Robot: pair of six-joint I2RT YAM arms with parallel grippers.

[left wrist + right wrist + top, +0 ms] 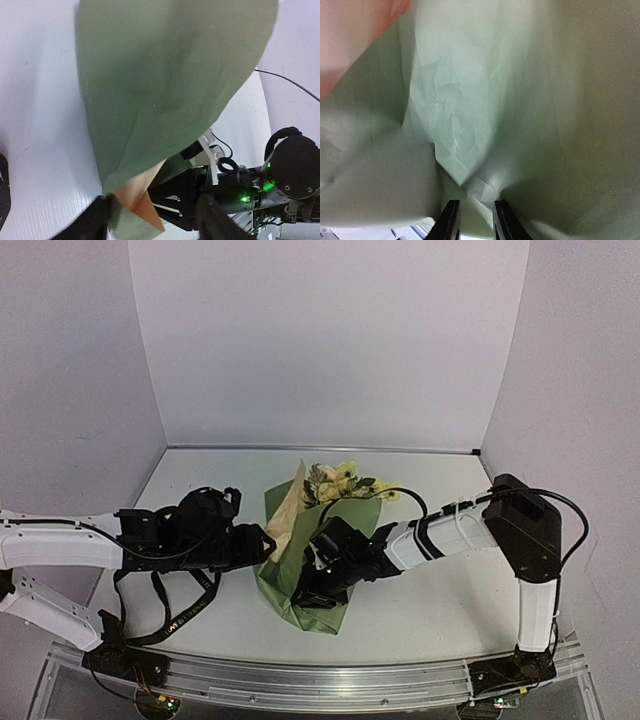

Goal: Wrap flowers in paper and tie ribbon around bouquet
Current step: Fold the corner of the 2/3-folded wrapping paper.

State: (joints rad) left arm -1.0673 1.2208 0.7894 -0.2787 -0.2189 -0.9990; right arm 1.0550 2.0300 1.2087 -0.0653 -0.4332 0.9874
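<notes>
My claws flank the wrapped bouquet [347, 521] mid-table
My left claw [155, 221] gapes wide at its 9 o'clock edge; my right claw [474, 220], from 3 o'clock, sits narrow over the paper [520, 100] fold, grip unclear, probably to stop it unrolling

On my rig: left arm [60, 545], white tubular links with black joint housings; right arm [450, 535], identical; looping black cables [584, 528]; black-fingered left claw [155, 222] and right claw [472, 220]; small green status lights [244, 199].
</notes>
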